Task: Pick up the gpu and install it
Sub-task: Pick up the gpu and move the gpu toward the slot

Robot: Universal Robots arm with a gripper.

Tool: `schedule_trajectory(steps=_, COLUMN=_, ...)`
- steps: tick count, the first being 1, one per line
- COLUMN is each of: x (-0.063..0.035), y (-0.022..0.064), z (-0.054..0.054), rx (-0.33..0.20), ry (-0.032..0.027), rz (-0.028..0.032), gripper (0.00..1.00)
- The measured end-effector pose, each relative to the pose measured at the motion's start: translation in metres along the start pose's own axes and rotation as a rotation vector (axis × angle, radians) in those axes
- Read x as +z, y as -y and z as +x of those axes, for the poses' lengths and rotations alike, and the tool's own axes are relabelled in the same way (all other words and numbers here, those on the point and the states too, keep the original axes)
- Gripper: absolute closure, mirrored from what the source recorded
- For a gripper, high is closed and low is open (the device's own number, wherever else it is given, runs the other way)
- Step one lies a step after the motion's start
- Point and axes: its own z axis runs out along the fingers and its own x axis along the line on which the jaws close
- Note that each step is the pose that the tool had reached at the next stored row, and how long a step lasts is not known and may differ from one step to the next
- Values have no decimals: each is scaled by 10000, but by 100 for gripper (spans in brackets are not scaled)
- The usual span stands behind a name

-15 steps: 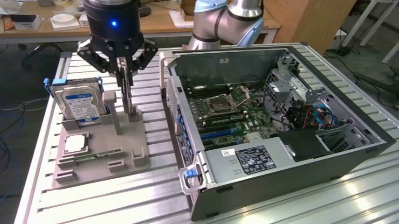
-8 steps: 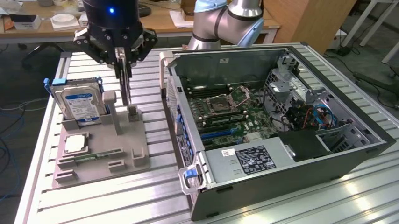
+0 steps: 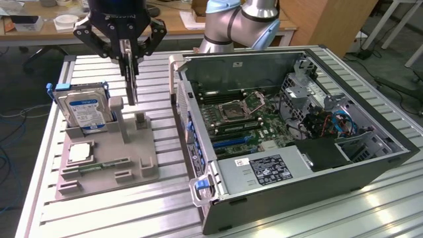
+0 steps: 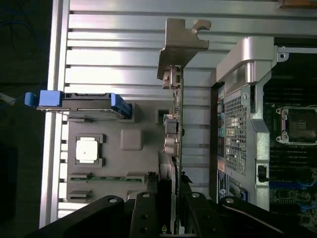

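In the upper left of the exterior view, our gripper [image 3: 132,57] is partly closed and pinches the gpu [image 3: 132,87] edge-on, upright above the grey holder [image 3: 99,171]. We judge this narrow grip could let the card tilt or slip, snagging its bracket on the open case [image 3: 180,84].

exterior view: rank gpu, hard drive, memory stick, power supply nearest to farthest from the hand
1. gpu, gripped in the hand
2. hard drive, upright on the tray, exterior view's left
3. memory stick, on edge in the tray's slots, nearer the camera
4. power supply, inside the case, exterior view's right
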Motion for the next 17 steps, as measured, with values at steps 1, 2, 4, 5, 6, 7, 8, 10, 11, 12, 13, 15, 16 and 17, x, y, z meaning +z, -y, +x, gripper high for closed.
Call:
schedule_trajectory(steps=1, x=-2, y=-1, z=1, rx=3, ry=-2, rz=180, gripper=74)
schedule_trajectory(steps=2, x=-3, y=-1, z=1, rx=6, ry=-4, rz=361, gripper=74)
schedule_trajectory(steps=4, x=-3, y=-1, z=1, rx=15, ry=-5, rz=719, gripper=74)
schedule_trajectory(steps=5, x=-3, y=-1, z=1, rx=17, ry=-6, rz=876, gripper=74)
schedule_trajectory(steps=6, x=-4, y=0, z=1, rx=18, ry=-7, rz=895, gripper=74)
schedule_trajectory(steps=7, x=-3, y=0, z=1, rx=17, ry=-7, rz=895, gripper=74)
schedule_trajectory(steps=8, x=-4, y=0, z=0, rx=17, ry=-8, rz=896, gripper=74)
schedule_trajectory(steps=10, x=-4, y=-1, z=-16, rx=14, ry=-7, rz=865, gripper=74)
schedule_trajectory(steps=11, x=-5, y=-1, z=-36, rx=8, ry=-8, rz=832, gripper=74)
schedule_trajectory(steps=12, x=-6, y=-1, z=-69, rx=3, ry=-9, rz=813, gripper=74)
schedule_trajectory(steps=13, x=-7, y=0, z=-109, rx=1, ry=-8, rz=798, gripper=74)
schedule_trajectory(steps=15, x=-8, y=0, z=-190, rx=-1, ry=-8, rz=783, gripper=74)
schedule_trajectory(steps=16, x=-8, y=1, z=-229, rx=-2, ry=-7, rz=779, gripper=74)
schedule_trajectory(steps=17, x=-10, y=2, z=-269, rx=-2, ry=-8, rz=778, gripper=74)
